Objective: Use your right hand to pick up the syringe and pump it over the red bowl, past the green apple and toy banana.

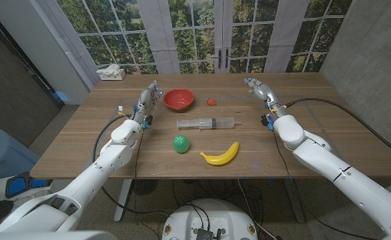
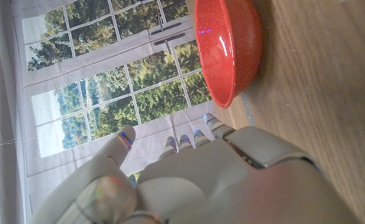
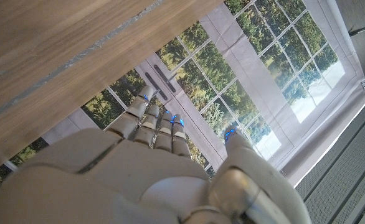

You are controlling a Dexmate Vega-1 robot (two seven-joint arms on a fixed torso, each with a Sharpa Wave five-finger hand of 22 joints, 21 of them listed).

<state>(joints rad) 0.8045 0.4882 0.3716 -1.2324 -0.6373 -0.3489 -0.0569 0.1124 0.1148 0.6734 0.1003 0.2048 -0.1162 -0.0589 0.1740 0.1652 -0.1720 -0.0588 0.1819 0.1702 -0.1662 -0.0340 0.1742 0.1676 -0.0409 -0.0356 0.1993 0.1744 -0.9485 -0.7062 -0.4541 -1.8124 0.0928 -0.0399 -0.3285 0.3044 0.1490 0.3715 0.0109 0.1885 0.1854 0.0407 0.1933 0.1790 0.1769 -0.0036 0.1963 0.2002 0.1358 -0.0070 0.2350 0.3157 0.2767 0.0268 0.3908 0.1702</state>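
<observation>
**Waiting at the bench: syringe untouched**

Lying nearest the robot on the wooden bench (image 1: 82, 143) were the toy banana (image 1: 221, 155) and, just to its left, the green apple (image 1: 181, 143), the two close together but apart. Beyond them, toward the middle of the bench, the syringe (image 1: 205, 123) lay on its side, its length running left to right, free of either robot hand.

Left robot hand (image 1: 147, 98) stood past the syringe's left end, fingers apart and reaching away from the robot, grasping nothing; the left wrist view showed its fingers (image 2: 185, 143) extended near the red bowl (image 1: 179, 99). The bowl sat upright just right of that hand, not touching it.

Right robot hand (image 1: 257, 87) was off to the right of the syringe, well apart from it, fingers spread and released, with nothing in it. Right wrist view showed its fingers (image 3: 161, 121) stretched out beyond the bench edge.

A small red object (image 1: 211, 101) sat right of the bowl. At the far left corner lay a tissue box (image 1: 111, 73).
</observation>
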